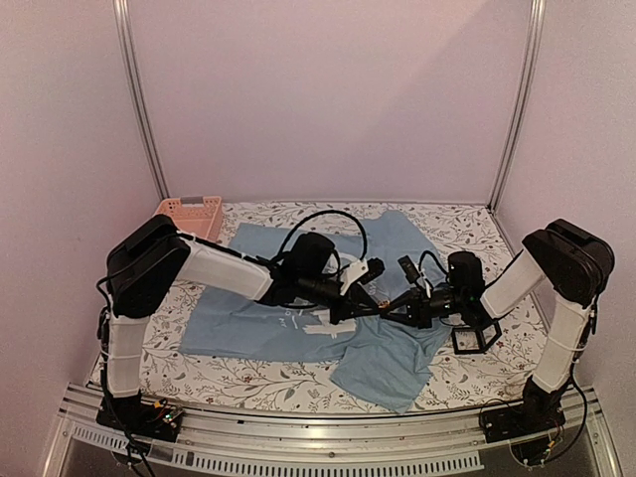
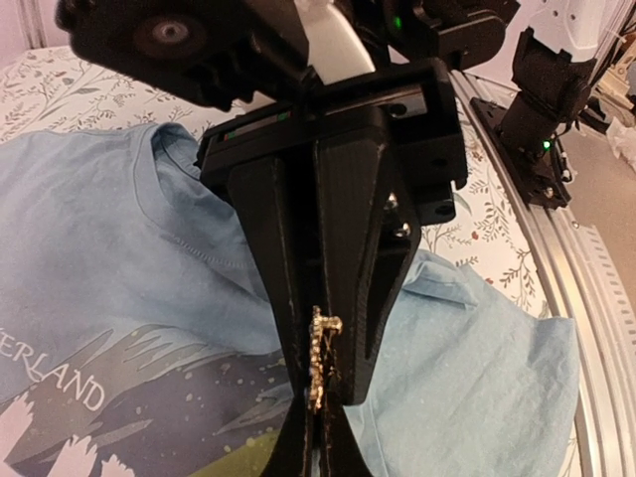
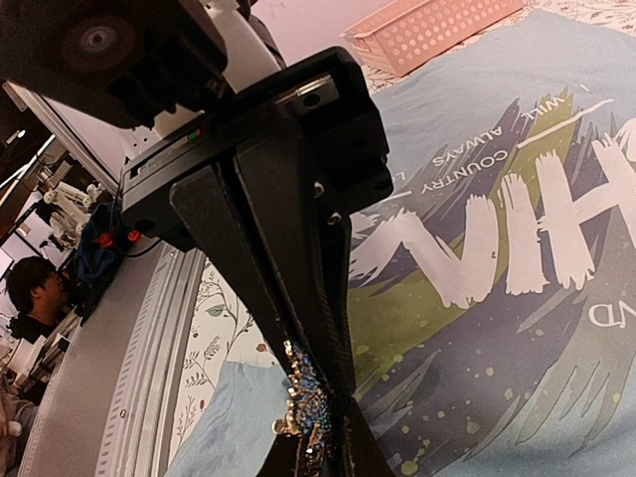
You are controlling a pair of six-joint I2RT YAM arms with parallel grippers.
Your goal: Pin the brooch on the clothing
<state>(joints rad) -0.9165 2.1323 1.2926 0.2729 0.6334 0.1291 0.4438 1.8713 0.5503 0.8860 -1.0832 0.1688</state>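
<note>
The light blue T-shirt (image 1: 248,288) lies flat on the table, its lower right corner folded over. My two grippers meet tip to tip above its chest print. The tiny pale-gold glittery brooch (image 2: 320,358) is pinched between the fingers of my left gripper (image 2: 324,386), which is shut on it. In the right wrist view the same brooch (image 3: 306,405) sits at the tips of my right gripper (image 3: 326,396), which is also shut on it. In the top view the left gripper (image 1: 372,300) and the right gripper (image 1: 394,306) touch, and the brooch is too small to make out there.
A small black open-frame box (image 1: 475,338) stands on the floral tablecloth by the right arm. A pink plastic basket (image 1: 191,214) sits at the back left. A metal rail (image 1: 328,437) runs along the near edge.
</note>
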